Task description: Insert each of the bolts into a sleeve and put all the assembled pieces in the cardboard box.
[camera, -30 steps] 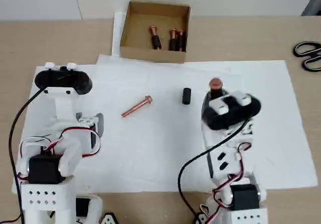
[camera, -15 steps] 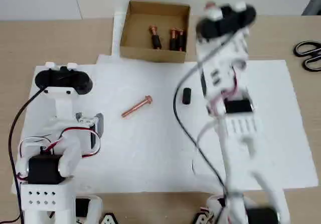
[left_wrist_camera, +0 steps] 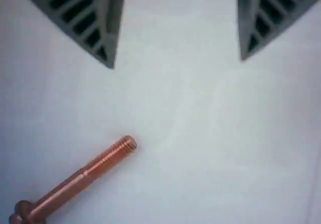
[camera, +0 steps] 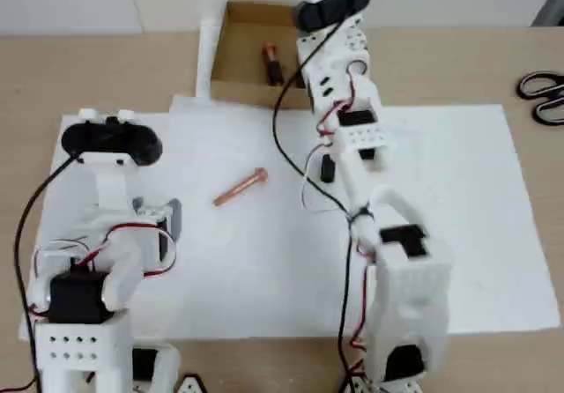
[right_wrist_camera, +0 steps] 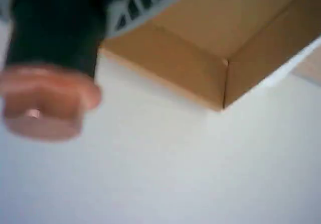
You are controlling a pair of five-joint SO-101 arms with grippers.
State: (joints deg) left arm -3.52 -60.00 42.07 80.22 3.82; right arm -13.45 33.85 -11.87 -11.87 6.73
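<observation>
A loose copper bolt lies on the white paper, and its threaded end shows in the left wrist view. My left gripper hangs open just above the paper, a little short of the bolt. A black sleeve lies alone mid-paper. My right arm stretches over the far right part of the cardboard box. My right gripper is shut on a bolt-and-sleeve piece, beside a corner of the box. Three assembled pieces lie inside the box.
White paper covers the table's middle. Scissors lie on the bare table at the far right. The right arm's links cross the paper above the black sleeve.
My right arm has swung from the near right of the paper up and left to the box, carrying the assembled piece. The left arm, bolt and sleeve have not moved.
</observation>
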